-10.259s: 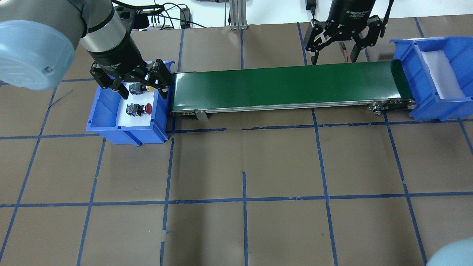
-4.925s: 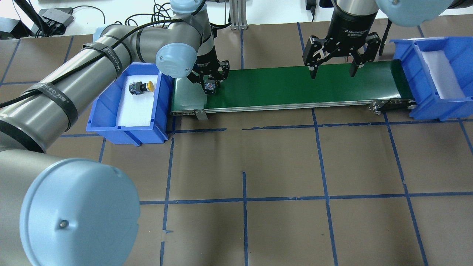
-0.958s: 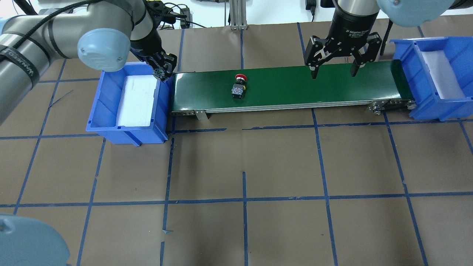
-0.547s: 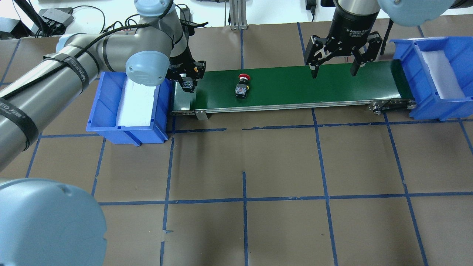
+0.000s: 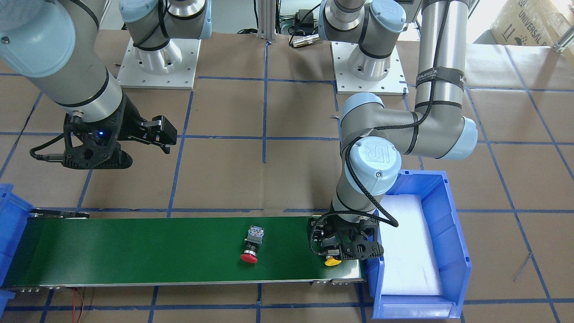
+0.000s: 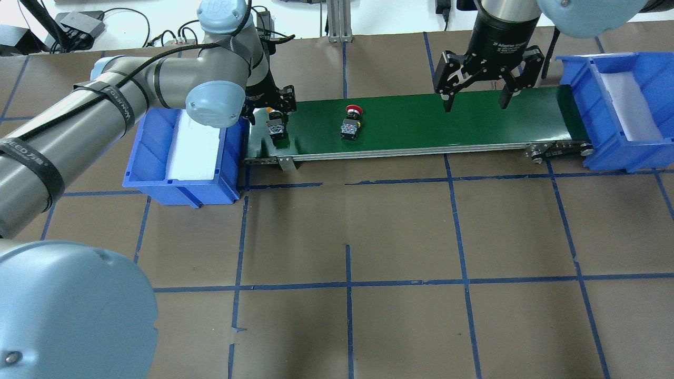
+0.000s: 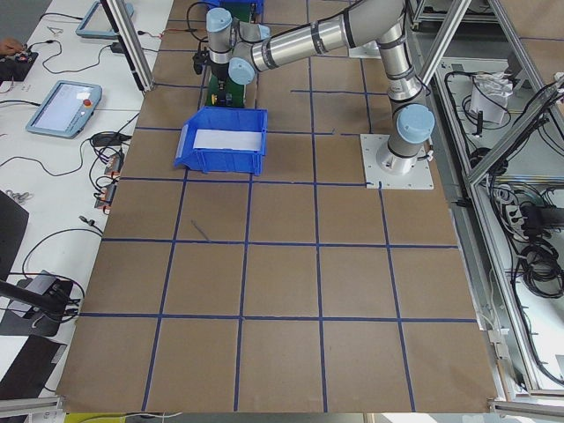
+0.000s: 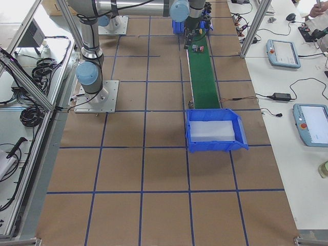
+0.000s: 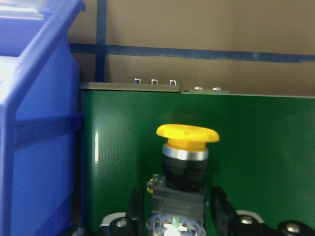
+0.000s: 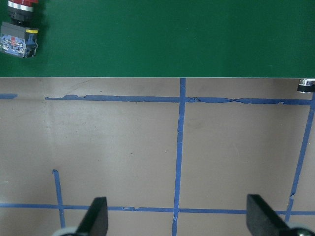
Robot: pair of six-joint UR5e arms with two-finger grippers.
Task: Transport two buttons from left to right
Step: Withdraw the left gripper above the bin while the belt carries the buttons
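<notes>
The yellow button (image 9: 187,147) has its black rear block between the fingers (image 9: 134,209) of my left gripper (image 6: 276,117), which is opening to release it. It lies on the left end of the green conveyor belt (image 6: 410,123), cap pointing away from the robot; it also shows in the front view (image 5: 332,261). The red button (image 6: 351,123) lies on its side on the belt, right of the left gripper, and shows in the right wrist view (image 10: 18,33). My right gripper (image 6: 475,105) is open and empty above the table beside the belt, on the robot's side.
A blue bin (image 6: 150,152) with a white foam liner stands at the belt's left end, close beside the left gripper. A second blue bin (image 6: 626,158) with a white liner stands at the belt's right end. Brown paper with blue tape lines covers the table.
My left gripper has carried the yellow button from inside the left bin onto the belt's left end. The red button has moved right along the belt. The right arm has not moved.
</notes>
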